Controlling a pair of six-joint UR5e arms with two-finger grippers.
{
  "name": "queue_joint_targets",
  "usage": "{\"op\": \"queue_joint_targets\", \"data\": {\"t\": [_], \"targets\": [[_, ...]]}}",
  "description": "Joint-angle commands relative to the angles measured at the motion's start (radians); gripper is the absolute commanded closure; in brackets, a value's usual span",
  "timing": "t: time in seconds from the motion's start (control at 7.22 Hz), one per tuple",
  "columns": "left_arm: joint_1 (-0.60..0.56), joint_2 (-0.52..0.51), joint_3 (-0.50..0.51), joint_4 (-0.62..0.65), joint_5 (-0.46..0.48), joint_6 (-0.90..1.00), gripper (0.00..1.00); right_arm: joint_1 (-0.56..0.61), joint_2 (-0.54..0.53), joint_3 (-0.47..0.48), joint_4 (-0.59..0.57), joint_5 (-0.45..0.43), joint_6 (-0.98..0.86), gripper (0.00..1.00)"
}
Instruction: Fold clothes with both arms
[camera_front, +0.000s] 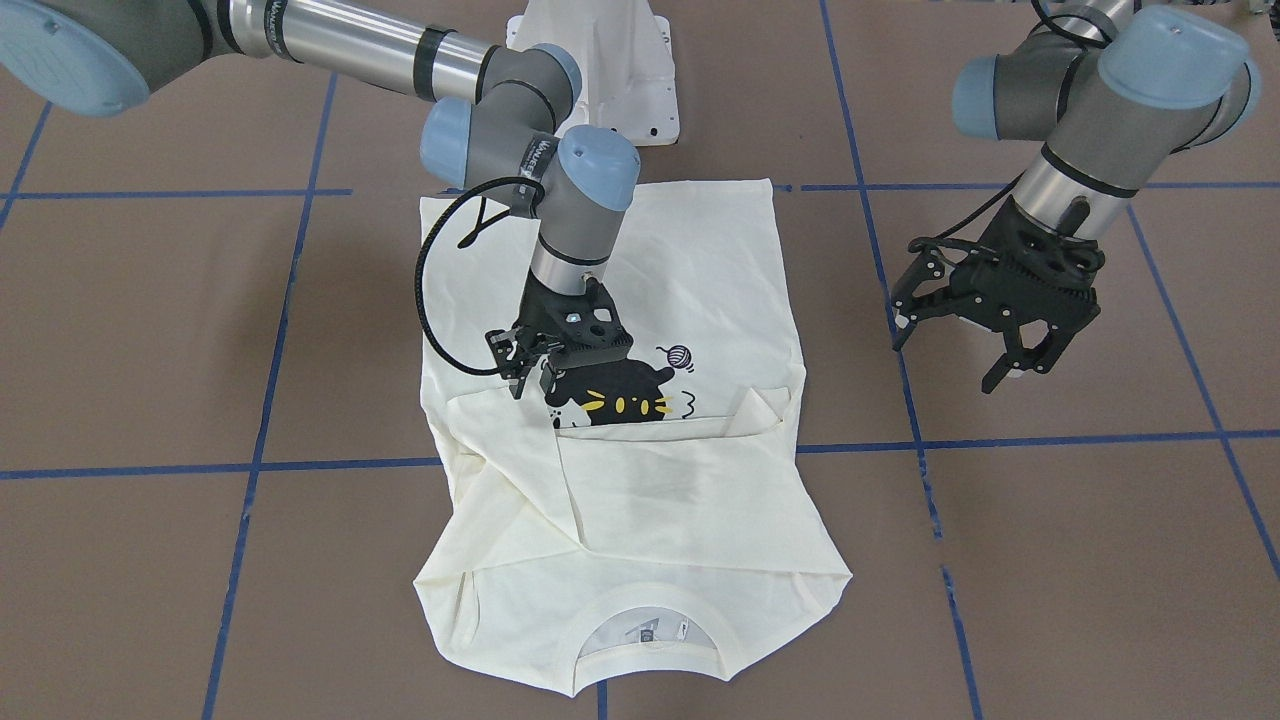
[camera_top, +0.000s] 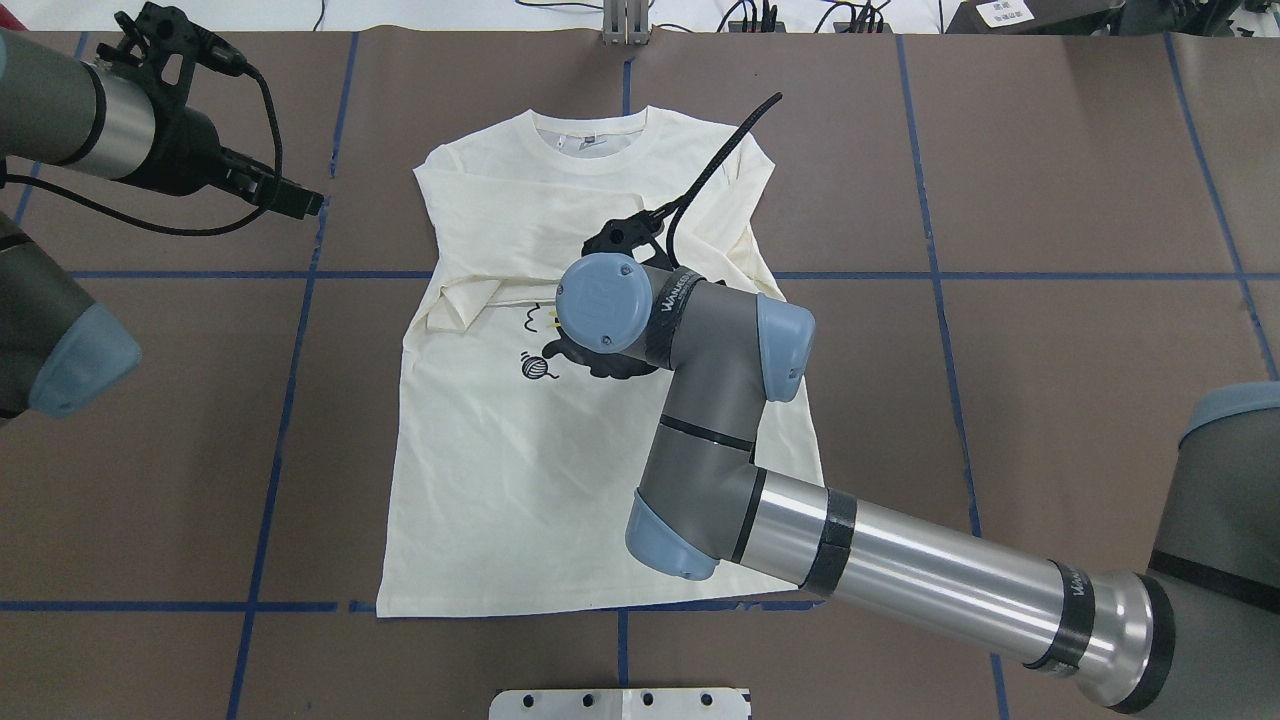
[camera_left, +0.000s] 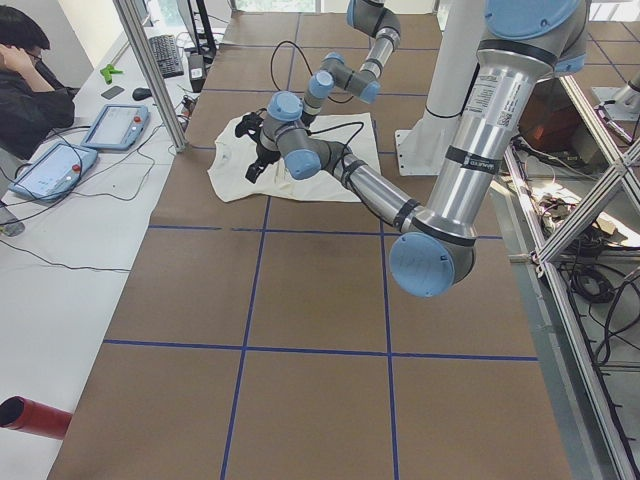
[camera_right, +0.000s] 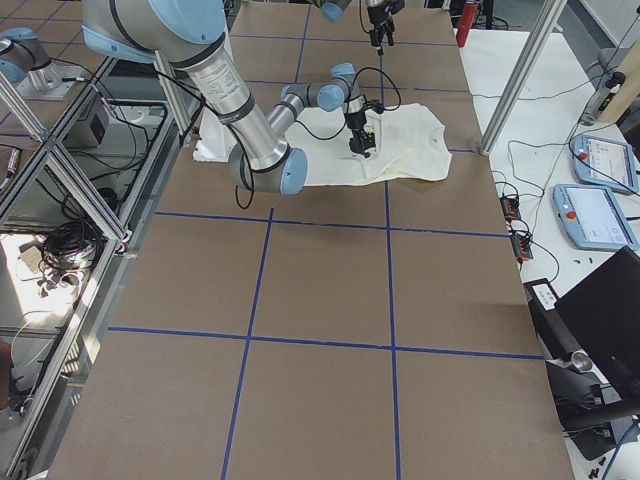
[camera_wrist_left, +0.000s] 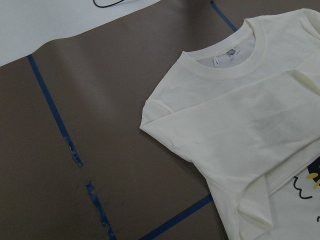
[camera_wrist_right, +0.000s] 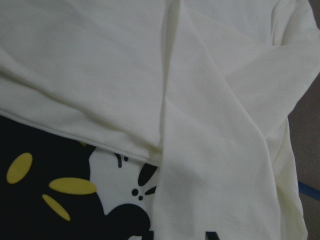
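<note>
The cream shirt (camera_front: 680, 500) lies flat, print up, collar (camera_top: 590, 135) toward the table's far side. Both sleeves are folded across the chest, above the black cat print (camera_front: 620, 395). My right gripper (camera_front: 525, 375) points down at the shirt beside the cat print, tips at the cloth; its fingers are partly open, but I cannot tell whether they pinch fabric. The right wrist view shows only a sleeve (camera_wrist_right: 225, 150) crossing the print. My left gripper (camera_front: 955, 360) hangs open and empty above bare table, off the shirt's side; its wrist view shows the collar and shoulder (camera_wrist_left: 240, 100).
The white pedestal base (camera_front: 620, 70) stands at the robot's side of the shirt hem. Blue tape lines (camera_front: 260, 400) grid the brown table. In the exterior left view a person (camera_left: 25, 90) sits at a side bench with tablets.
</note>
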Motion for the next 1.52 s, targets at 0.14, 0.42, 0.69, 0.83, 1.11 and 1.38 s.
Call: {"op": "queue_joint_targets", "data": {"t": [0.14,0.42,0.69,0.83,1.11,1.38], "targets": [[0.000,0.000,0.000,0.000,0.000,0.000,0.00,-0.013,-0.002,-0.006,0.000,-0.002,-0.001,0.55],[0.000,0.000,0.000,0.000,0.000,0.001,0.00,-0.013,-0.002,-0.008,0.000,-0.002,-0.004,0.60],[0.000,0.000,0.000,-0.002,0.000,0.001,0.00,-0.013,-0.002,-0.014,-0.002,-0.006,-0.009,0.83],[0.000,0.000,0.002,-0.002,0.000,0.001,0.00,-0.013,-0.005,-0.014,0.000,-0.008,-0.010,0.82],[0.000,0.002,0.002,-0.002,0.001,0.001,0.00,-0.013,-0.008,-0.014,0.000,-0.006,-0.010,0.83],[0.000,0.002,0.000,-0.002,0.000,0.000,0.00,-0.012,-0.006,-0.013,0.000,-0.008,-0.010,1.00]]}}
